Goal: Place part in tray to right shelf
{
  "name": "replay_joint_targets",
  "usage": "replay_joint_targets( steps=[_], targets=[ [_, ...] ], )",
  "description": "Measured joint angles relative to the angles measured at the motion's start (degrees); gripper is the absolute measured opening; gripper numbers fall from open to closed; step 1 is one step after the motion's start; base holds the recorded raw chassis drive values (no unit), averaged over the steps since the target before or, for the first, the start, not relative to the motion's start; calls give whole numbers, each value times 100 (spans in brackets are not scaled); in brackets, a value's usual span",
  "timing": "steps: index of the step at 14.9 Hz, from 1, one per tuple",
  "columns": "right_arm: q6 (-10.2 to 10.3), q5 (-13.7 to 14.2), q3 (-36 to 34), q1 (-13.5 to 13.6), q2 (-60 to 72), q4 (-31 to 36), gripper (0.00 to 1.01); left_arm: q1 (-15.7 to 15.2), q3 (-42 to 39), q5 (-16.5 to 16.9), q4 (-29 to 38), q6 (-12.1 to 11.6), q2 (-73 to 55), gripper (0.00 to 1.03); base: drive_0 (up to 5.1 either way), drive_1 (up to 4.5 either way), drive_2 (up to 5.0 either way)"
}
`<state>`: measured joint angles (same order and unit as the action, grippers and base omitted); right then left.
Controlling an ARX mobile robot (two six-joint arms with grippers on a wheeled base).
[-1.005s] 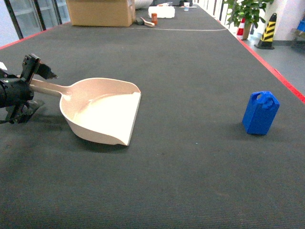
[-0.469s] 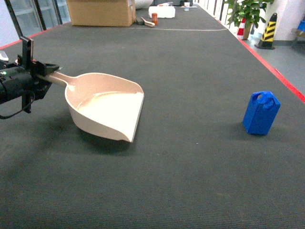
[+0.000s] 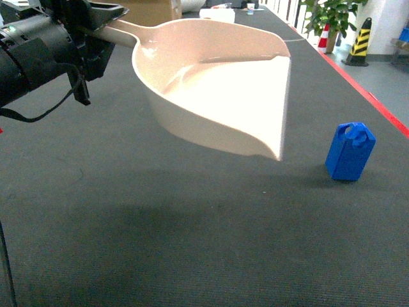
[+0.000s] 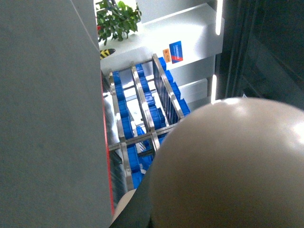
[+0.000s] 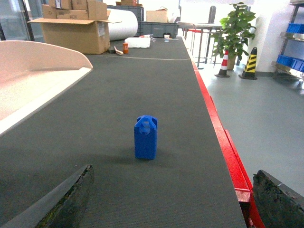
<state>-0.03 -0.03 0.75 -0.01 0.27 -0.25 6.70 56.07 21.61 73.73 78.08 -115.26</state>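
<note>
The beige tray (image 3: 217, 89) hangs tilted well above the dark mat, its lip pointing right. My left gripper (image 3: 94, 24) is shut on the tray's handle at the upper left. The blue part (image 3: 349, 151) stands upright on the mat at the right, apart from the tray and just beyond its lip. In the right wrist view the part (image 5: 146, 137) stands ahead of my right gripper (image 5: 173, 171), which is open and empty. The tray's edge (image 5: 38, 76) shows at the left there. The tray's underside (image 4: 228, 166) covers the lower right of the left wrist view and hides the jaws. Behind it is the right shelf (image 4: 142, 114) with blue crates.
The table's red edge (image 3: 377, 102) runs close behind the part on the right, with floor beyond. A cardboard box (image 3: 137, 16) and small items sit at the far end. A potted plant (image 3: 329, 16) and a striped cone (image 3: 360, 38) stand off the table.
My left gripper has lifted the tray off the mat, raising it high and swinging it right toward the part. The part has not moved.
</note>
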Motion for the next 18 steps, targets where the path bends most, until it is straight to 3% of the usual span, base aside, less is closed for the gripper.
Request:
replay_joint_targets(
  steps=[3, 4, 11, 12, 13, 14, 15, 16, 18],
  targets=[
    [0, 0, 0, 0, 0, 0, 98, 575, -916, -111, -44, 208, 376, 14, 0, 0, 0],
    [0, 0, 0, 0, 0, 0, 98, 636, -1182, -98, -44, 264, 529, 14, 0, 0, 0],
    [0, 0, 0, 0, 0, 0, 98, 527, -1434, -229, -39, 267, 855, 14, 0, 0, 0],
    [42, 229, 70, 76, 87, -306, 98, 527, -1434, -227, -39, 269, 855, 14, 0, 0, 0],
    [74, 852, 310, 245, 721, -645, 98, 527, -1434, -227, -39, 267, 855, 14, 0, 0, 0],
    [66, 1113, 529, 175, 1648, -247, 98, 527, -1436, -227, -39, 267, 855, 14, 0, 0, 0],
    [31, 1110, 767, -37, 2435, 216, 98, 527, -1436, -225, -33, 271, 861, 14, 0, 0, 0],
    [-17, 1012, 953, -199, 3018, 599, 98, 527, -1436, -221, -37, 264, 861, 14, 0, 0, 0],
    [-249, 450, 1687, -348, 5051, 1644, 98, 520, -1436, -227, -28, 267, 861, 14, 0, 0, 0]
  ],
)
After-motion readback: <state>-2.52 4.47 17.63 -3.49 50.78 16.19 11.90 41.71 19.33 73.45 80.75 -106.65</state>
